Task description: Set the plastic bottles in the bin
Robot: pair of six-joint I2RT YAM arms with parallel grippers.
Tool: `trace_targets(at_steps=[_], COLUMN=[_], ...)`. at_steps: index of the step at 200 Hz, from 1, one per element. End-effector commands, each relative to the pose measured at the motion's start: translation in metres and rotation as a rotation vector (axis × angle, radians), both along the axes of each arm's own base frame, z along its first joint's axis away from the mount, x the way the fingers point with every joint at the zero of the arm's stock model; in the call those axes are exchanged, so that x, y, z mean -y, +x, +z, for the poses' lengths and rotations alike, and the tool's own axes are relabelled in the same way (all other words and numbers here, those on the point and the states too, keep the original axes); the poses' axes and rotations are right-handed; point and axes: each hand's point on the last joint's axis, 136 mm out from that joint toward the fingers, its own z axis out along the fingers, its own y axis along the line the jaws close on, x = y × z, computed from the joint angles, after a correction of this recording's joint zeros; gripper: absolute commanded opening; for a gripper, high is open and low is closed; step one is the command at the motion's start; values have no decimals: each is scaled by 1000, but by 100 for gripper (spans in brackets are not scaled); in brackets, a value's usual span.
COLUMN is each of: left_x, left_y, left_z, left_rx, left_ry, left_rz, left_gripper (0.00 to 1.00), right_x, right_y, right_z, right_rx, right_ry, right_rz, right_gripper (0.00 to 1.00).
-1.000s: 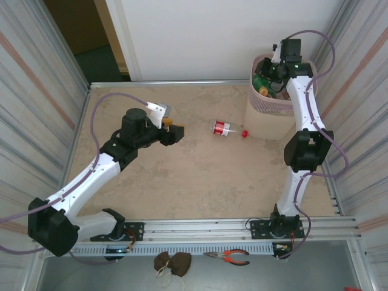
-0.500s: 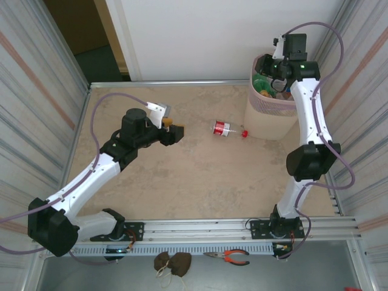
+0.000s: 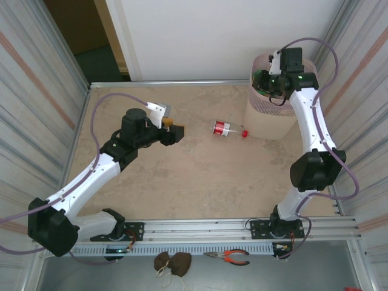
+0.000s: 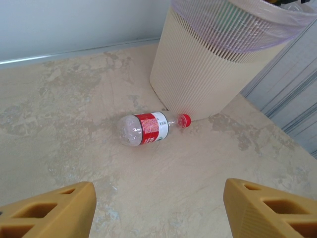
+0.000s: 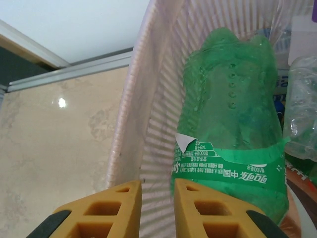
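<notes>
Beside the bin, just off the foot of its ribbed beige wall on the side that faces the left arm, a clear bottle with a red-and-white label lies on its side on the tabletop. Its red cap points at the bin and sits just beside the bin's base. The left wrist view shows the same clear bottle lying below the bin, whose pink liner is folded over the rim.

At the bin's mouth, above the part of the rim nearest the lying bottle, hangs the right claw. Seen from its own wrist, the right claw has its two yellow fingers drawn together to a narrow slit, with nothing caught between them. Just beyond them, inside the bin, a green bottle with a green label and white print leans against the lined inner wall. More clear plastic shows at its far side.

Well apart from the bin, on the far side of the lying bottle, the left claw points toward both. Its fingers stand wide apart and the left claw holds nothing.
</notes>
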Motion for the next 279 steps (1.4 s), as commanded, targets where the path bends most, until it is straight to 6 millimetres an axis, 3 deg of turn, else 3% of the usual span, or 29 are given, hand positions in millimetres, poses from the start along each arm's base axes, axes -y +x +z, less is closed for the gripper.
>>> trace_targets(at_steps=[1,59,89,140,182,220,279], left_x=[-1,0,-1,-2,-6,-10,-15], left_y=[-1,-1,-2,-4,-7,-10,-14], left_z=[3,2,2,2,3,5,7], left_rx=[11,7,6,5,8,13,13], left_ry=[-18,-26,-26,-23,-21,-18,-7], left_rz=[-5,-5,-4,-4,8,17,28], left_gripper=[69,69,69,68,69,69,69], right_x=[4,0,-15,-52,-96,-132,-153], right_y=[2,-6,-14,-21,-31,-45,-50], right_z=[3,39,55,53,27,-22,-100], right_rx=[17,92,147,214,259,225,54], right_ry=[-2,-25,-46,-185,-351,-604,-870], right_rz=[-5,1,53,244,502,790,1065], right_gripper=[23,23,25,30,40,47,61])
